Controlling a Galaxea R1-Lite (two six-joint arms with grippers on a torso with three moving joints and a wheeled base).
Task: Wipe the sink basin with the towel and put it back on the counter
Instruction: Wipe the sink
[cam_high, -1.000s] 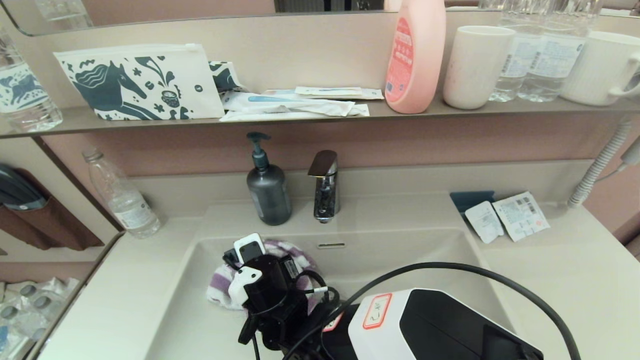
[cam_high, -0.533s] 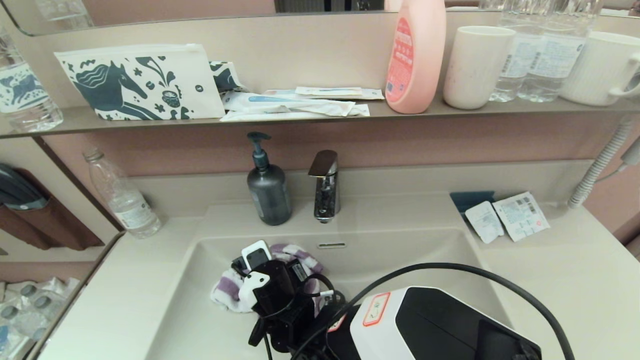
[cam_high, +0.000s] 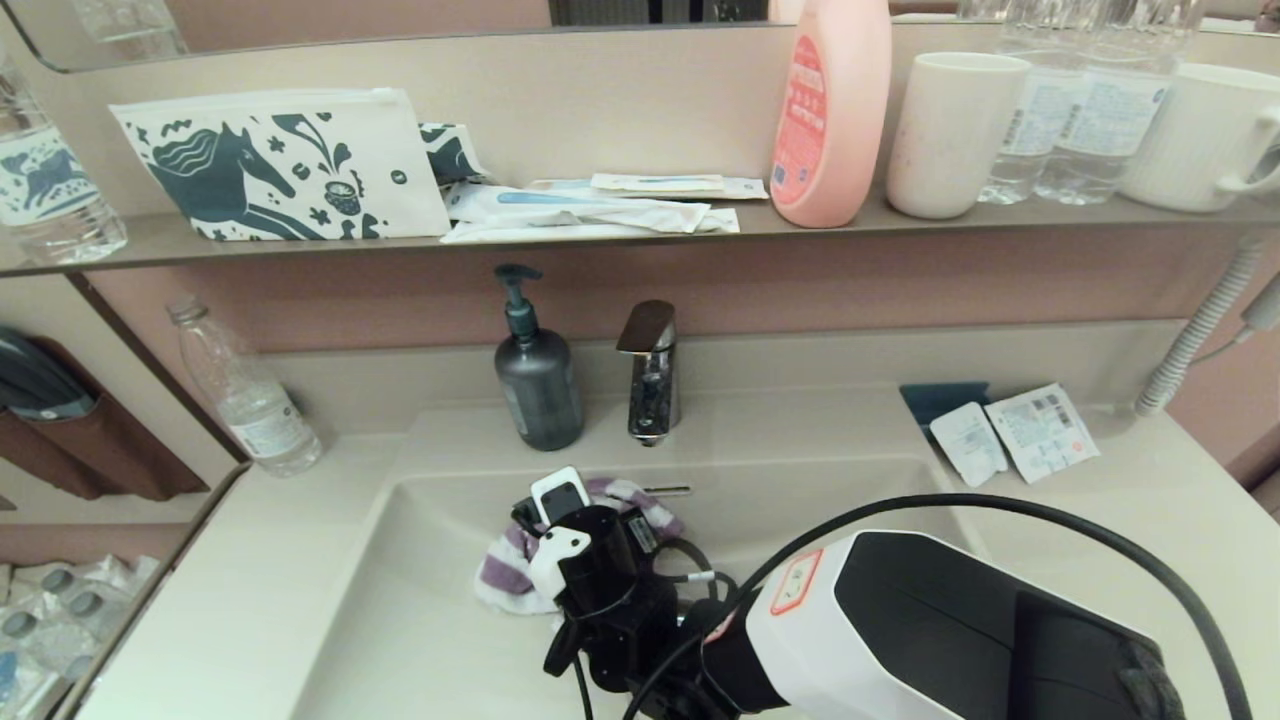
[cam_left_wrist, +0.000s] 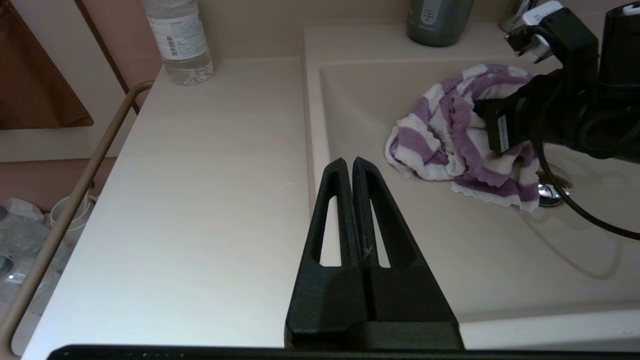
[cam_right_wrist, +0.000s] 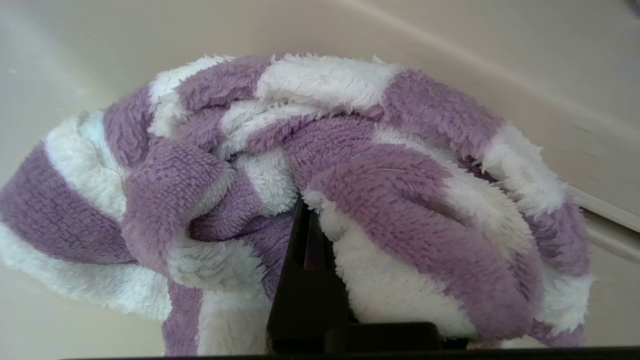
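The purple and white striped towel (cam_high: 505, 577) lies bunched on the floor of the cream sink basin (cam_high: 400, 620), near its back wall and just below the overflow slot (cam_high: 672, 490). My right gripper (cam_right_wrist: 303, 210) is shut on the towel (cam_right_wrist: 380, 170), its fingertips buried in the folds. In the left wrist view the towel (cam_left_wrist: 440, 135) partly covers the chrome drain plug (cam_left_wrist: 550, 192). My left gripper (cam_left_wrist: 347, 161) is shut and holds nothing; it hovers over the basin's left rim beside the counter (cam_left_wrist: 200, 190). It is out of the head view.
A grey soap dispenser (cam_high: 537, 385) and the chrome faucet (cam_high: 650, 370) stand behind the basin. A water bottle (cam_high: 245, 395) is at the counter's back left, sachets (cam_high: 1010, 435) at the back right. A rail (cam_left_wrist: 75, 200) runs along the counter's left edge.
My right gripper has slid the towel to the right across the basin floor, from left of centre to under the faucet. The left gripper's earlier position is not shown.
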